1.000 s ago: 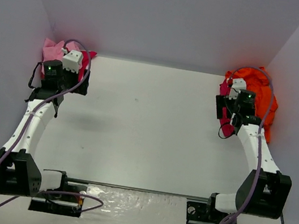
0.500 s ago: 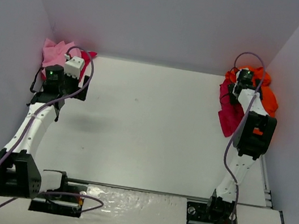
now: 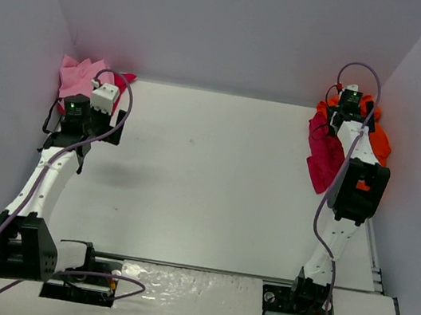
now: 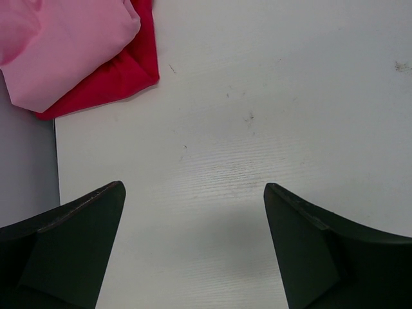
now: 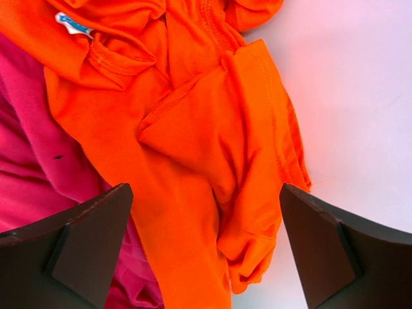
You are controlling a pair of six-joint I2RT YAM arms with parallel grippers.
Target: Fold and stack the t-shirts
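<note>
Comparing with a second ago: the right arm has unfolded from its bent pose and now reaches straight out to the 2 o'clock corner, with the right gripper (image 3: 351,100) a touch nearer the back wall than half a second ago. The left gripper (image 3: 104,95) has backed slightly off the pile at 10 o'clock. No shirt has shifted. The right fingers are spread wide with nothing between them, hovering over the crumpled orange t-shirt (image 5: 193,129). That shirt lies partly on top of a magenta t-shirt (image 5: 32,174), which shows at 8 o'clock in the right wrist view. The left fingers are also spread wide and hold nothing, over bare table (image 4: 257,129). The light pink t-shirt (image 4: 58,45) sits at 11 o'clock in the left wrist view, lying on a crimson t-shirt (image 4: 132,71) whose edge sticks out beneath it; both are clear of the fingers. The only label is a small white-and-blue tag (image 5: 72,24) at the orange collar, its print too small to read
</note>
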